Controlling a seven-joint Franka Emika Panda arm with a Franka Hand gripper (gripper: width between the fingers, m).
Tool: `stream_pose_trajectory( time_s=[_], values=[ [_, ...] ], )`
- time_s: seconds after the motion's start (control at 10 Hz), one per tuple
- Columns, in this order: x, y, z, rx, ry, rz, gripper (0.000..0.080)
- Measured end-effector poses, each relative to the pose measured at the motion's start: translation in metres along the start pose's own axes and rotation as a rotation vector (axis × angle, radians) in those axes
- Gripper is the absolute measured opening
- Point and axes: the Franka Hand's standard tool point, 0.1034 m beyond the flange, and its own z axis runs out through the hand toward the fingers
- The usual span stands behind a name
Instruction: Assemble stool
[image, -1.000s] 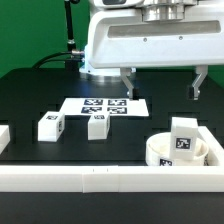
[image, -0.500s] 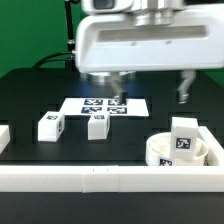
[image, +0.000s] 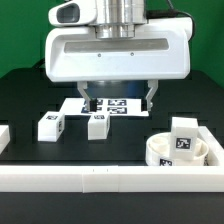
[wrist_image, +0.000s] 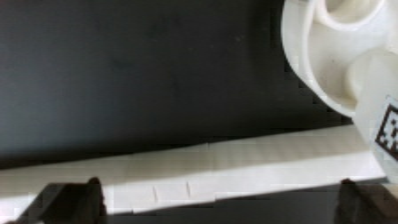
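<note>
The round white seat (image: 181, 150) sits at the front of the exterior view's right with one tagged leg (image: 182, 136) standing in it. Two more tagged legs (image: 51, 125) (image: 97, 125) lie on the black table left of it. My gripper (image: 118, 99) hangs open and empty near the front rail, in front of the legs. In the wrist view the seat's rim (wrist_image: 329, 55) shows at one edge, with the dark fingertips (wrist_image: 71, 200) wide apart over the white rail.
The marker board (image: 108, 105) lies flat behind the two loose legs. A long white border rail (image: 100, 180) runs along the table's front and shows in the wrist view (wrist_image: 196, 165). A short rail piece (image: 4, 136) stands at the exterior view's left.
The gripper has moved toward the exterior view's left and down, from above the table's right side to near the front rail's middle. It stays open. The stool parts have not moved.
</note>
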Motion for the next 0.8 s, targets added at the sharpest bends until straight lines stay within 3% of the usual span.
stream_pose_trajectory(
  time_s=[0.1, 0.6, 0.8],
  values=[
    [0.0, 0.0, 0.0, 0.0, -0.004, 0.0, 0.0649],
    [-0.058, 0.026, 0.02, 0.013, -0.482, 0.038, 0.0649],
    [-0.06, 0.023, 0.019, 0.023, -0.687, 0.032, 0.0649]
  ],
)
